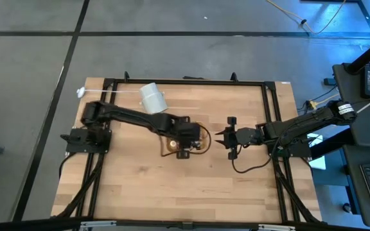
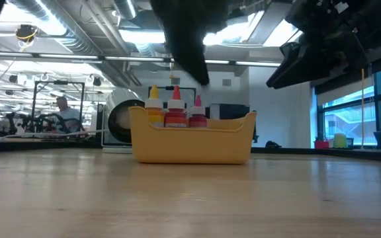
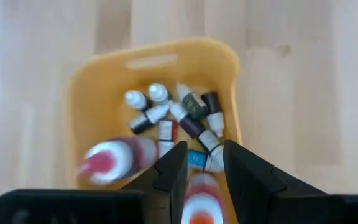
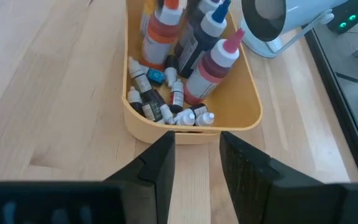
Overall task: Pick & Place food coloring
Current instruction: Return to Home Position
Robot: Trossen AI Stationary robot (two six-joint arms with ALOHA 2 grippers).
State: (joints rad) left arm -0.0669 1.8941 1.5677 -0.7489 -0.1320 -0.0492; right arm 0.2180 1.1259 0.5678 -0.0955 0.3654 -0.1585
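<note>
High view: left gripper [image 1: 184, 151] hangs over orange tray [image 1: 205, 136], white cylinder [image 1: 152, 98] nearby.

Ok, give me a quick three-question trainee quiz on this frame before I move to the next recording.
1. True or false: the left gripper is shut on a small bottle.
2. Multiple choice: the small food coloring bottles lie A) in the orange tray, B) scattered beside it, C) between the left gripper's fingers.
3. Short answer: which gripper hangs beside the tray rather than over it?
Key: 1 false, its fingers are open and empty. 2 A. 3 the right gripper.
</note>
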